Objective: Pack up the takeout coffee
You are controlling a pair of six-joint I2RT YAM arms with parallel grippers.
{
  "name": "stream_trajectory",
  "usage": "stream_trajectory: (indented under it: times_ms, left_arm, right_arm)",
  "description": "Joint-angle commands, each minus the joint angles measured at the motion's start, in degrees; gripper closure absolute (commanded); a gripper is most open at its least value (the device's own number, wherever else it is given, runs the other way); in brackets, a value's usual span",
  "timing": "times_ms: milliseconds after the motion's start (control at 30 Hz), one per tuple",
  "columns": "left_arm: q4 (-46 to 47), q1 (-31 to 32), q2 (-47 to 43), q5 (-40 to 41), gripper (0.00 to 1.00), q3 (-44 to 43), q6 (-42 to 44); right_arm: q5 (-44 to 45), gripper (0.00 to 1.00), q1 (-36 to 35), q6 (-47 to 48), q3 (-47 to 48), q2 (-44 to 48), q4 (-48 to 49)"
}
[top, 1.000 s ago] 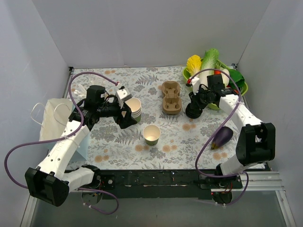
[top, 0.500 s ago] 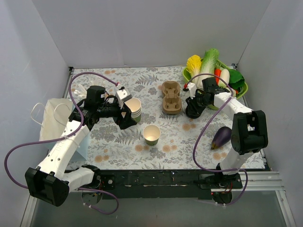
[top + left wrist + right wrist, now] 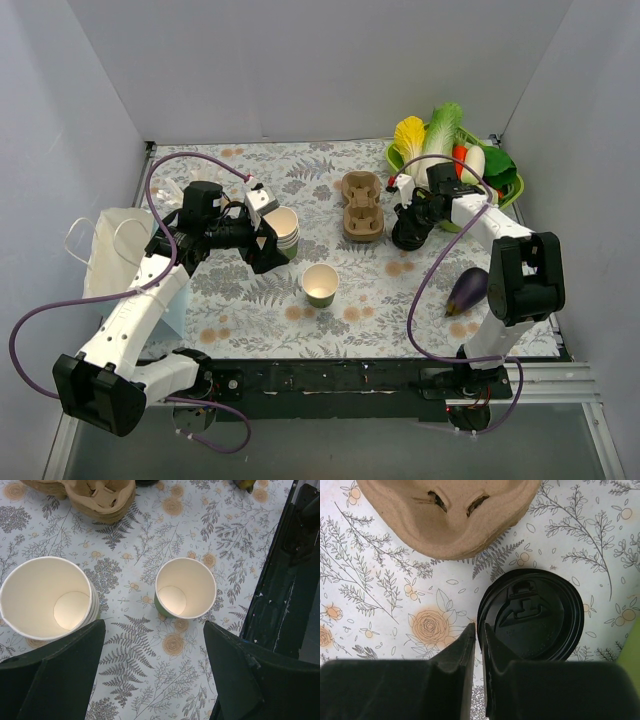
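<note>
R arm (image 3: 500,240) has lowered its gripper a little, elbow still beside the aubergine (image 3: 468,291); L arm (image 3: 140,300) unmoved. Floral mat (image 3: 250,320) covers the table, w/ white bag (image 3: 110,245) at its L edge and green veg bowl (image 3: 516,186) back R. Cardboard cup carrier (image 3: 362,207) sits mid-back. Cup stack (image 3: 283,226) is just beside L gripper (image 3: 154,630), jaws wide apart, nothing btwn. Lidless paper cup (image 3: 320,285) stands upright alone mid-mat. Black lid (image 3: 540,615) lies flat just R of carrier; R gripper (image 3: 479,627) fingers nearly together, pinching its rim.
</note>
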State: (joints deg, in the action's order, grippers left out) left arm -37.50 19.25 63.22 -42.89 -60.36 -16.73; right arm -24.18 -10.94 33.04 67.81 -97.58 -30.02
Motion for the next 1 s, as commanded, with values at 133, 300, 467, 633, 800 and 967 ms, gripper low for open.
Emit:
stream_trajectory:
  times_ms: [133, 300, 467, 633, 800, 967]
  left_arm:
    - [-0.1, 0.3, -0.5, -1.5, 0.2, -1.1, 0.3]
    - [0.1, 0.2, -0.5, -1.6, 0.2, -1.1, 0.2]
    - [0.0, 0.2, -0.6, -1.5, 0.2, -0.9, 0.2]
    - [0.0, 0.3, -0.6, -1.4, 0.2, -0.9, 0.1]
    - [0.0, 0.3, -0.5, -1.4, 0.2, -0.8, 0.2]
    - [0.0, 0.3, -0.8, -1.4, 0.2, -0.7, 0.1]
  right_arm:
    - [-1.1, 0.9, 0.2, 0.4, 3.6, 0.6, -0.7]
    - [-0.9, 0.85, 0.1, -0.2, 3.7, -0.2, -1.0]
    - [-0.3, 0.76, 0.2, -0.4, 3.8, -0.7, -0.7]
    - [-0.3, 0.76, 0.1, -0.4, 4.2, -1.1, -1.1]
    - [-0.4, 0.83, 0.1, -0.5, 3.9, -1.2, -1.2]
    - [-0.1, 0.84, 0.2, -0.8, 4.1, -1.4, -1.3]
